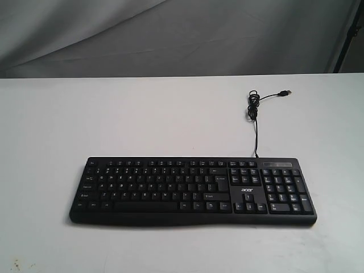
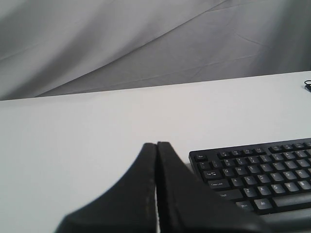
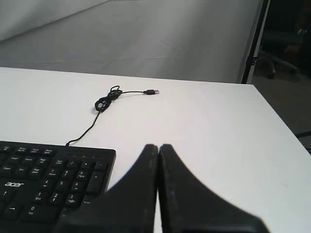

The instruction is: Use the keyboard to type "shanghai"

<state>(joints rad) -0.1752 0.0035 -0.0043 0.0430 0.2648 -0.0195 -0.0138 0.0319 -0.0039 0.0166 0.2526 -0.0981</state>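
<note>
Staged lab: grey backdrop (image 1: 170,34), white table (image 1: 57,125)

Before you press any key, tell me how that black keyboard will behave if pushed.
The keyboard looks rigid plastic, so it should probably move as one piece. Lying flat on the smooth white table, it seems unlikely to tip but may slide. Its thin cable lies loose and unplugged, so likely won't anchor it.

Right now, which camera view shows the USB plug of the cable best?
The right wrist view: the USB plug lies unobstructed and largest there. The exterior view shows the plug smaller. The left wrist view leaves it out, showing only a bit of cable.
</note>
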